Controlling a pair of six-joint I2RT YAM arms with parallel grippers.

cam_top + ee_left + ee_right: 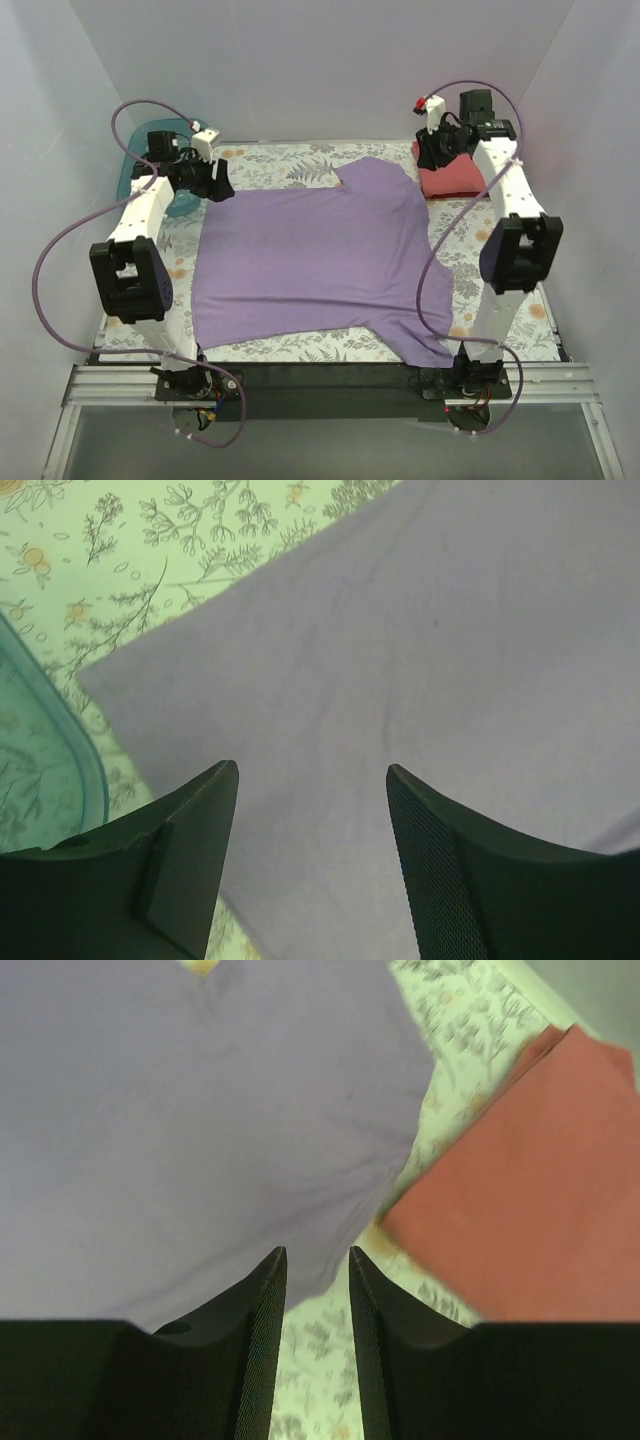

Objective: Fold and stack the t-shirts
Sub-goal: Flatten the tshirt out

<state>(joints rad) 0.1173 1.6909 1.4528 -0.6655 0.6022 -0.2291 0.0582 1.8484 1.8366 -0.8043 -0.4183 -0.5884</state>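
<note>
Likely soft, light, limp: purple shirt [310, 260].
Pinch corners nearest far edge of table [280, 155]; left gripper [311, 768] wide, right gripper [317, 1252] narrow, both empty.

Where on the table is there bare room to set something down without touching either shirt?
Bare tablecloth shows along the far edge, between the left gripper and the far sleeve of the purple shirt, and as a strip between that shirt and the right arm. The far right corner is crowded: coral shirt beside the right gripper.
</note>
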